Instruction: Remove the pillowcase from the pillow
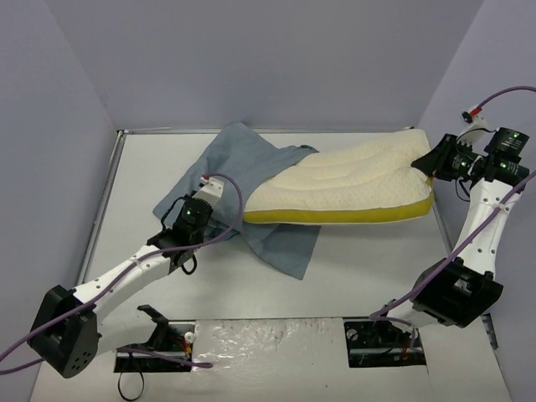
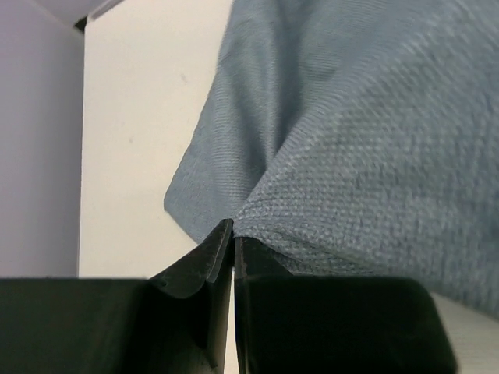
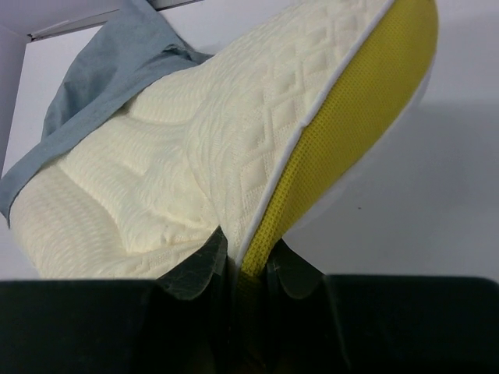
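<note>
Pinching with my left claw (image 2: 232, 236), I have its two fingers pressed nearly flat together on a fold of the blue-grey pillowcase (image 2: 351, 156). The cloth gathers to a point right at the tips. So little of it enters the gap that I can only say it appears caught there. From that pinch the fabric fans away wrinkled, one loose corner lying on the white bench (image 2: 132, 117) just beside my fingers.

My right claw (image 3: 245, 251) is closed narrow on the pillow (image 3: 195, 156), one finger on the cream quilted face and the other on the bright yellow side band, with the seam between them.

Seen from above, the pillow stretches across the far half of the bench, its yellow edge facing my bases and its right end at my right claw in the far right corner. Most of the cushion is bare. The pillowcase covers only its left end and spreads limp over the bench from there, one flap reaching toward the near side past the pillow's near left corner. My two claws are well apart, one at each end.
</note>
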Robot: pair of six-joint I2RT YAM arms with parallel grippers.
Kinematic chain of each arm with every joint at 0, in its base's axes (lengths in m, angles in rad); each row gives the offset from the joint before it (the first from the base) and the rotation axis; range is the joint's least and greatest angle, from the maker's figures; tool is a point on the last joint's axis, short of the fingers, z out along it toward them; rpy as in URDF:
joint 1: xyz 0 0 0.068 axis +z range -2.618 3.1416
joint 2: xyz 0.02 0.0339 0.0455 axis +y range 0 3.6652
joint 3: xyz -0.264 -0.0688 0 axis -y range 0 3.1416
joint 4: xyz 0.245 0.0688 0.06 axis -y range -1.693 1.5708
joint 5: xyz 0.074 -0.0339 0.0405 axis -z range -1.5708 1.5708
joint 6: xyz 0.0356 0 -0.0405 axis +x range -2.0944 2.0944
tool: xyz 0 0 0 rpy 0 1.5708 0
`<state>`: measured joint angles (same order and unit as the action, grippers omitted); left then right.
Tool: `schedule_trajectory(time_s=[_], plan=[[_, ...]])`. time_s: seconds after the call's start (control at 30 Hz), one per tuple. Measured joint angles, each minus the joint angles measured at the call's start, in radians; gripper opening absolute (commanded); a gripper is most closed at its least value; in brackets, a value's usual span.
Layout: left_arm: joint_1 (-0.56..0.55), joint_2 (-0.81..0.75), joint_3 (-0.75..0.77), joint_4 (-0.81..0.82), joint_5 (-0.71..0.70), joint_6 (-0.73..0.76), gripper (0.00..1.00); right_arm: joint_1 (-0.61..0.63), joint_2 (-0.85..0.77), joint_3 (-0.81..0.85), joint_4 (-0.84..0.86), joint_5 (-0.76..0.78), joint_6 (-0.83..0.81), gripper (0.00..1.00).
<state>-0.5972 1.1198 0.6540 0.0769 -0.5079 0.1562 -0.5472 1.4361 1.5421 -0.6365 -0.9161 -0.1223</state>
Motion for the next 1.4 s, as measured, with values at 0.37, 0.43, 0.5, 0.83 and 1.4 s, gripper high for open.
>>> schedule_trajectory(time_s=[0.37, 0.43, 0.5, 0.83, 1.4], plan=[[0.238, -0.049, 0.007, -0.026, 0.024, -0.116, 0.02, -0.065, -0.025, 0.029, 0.022, 0.03, 0.016, 0.0], [0.265, -0.051, 0.024, -0.031, 0.028, -0.119, 0.02, -0.07, -0.025, 0.037, 0.028, 0.029, 0.015, 0.0], [0.309, -0.051, 0.05, -0.038, 0.04, -0.128, 0.02, -0.076, -0.024, 0.049, 0.028, 0.029, 0.014, 0.0], [0.525, -0.111, 0.143, -0.026, 0.073, -0.195, 0.02, 0.005, -0.013, 0.143, 0.056, 0.159, -0.14, 0.0], [0.528, -0.189, 0.283, -0.1, 0.266, -0.19, 0.02, 0.476, 0.14, 0.075, 0.244, 0.78, -0.225, 0.46]])
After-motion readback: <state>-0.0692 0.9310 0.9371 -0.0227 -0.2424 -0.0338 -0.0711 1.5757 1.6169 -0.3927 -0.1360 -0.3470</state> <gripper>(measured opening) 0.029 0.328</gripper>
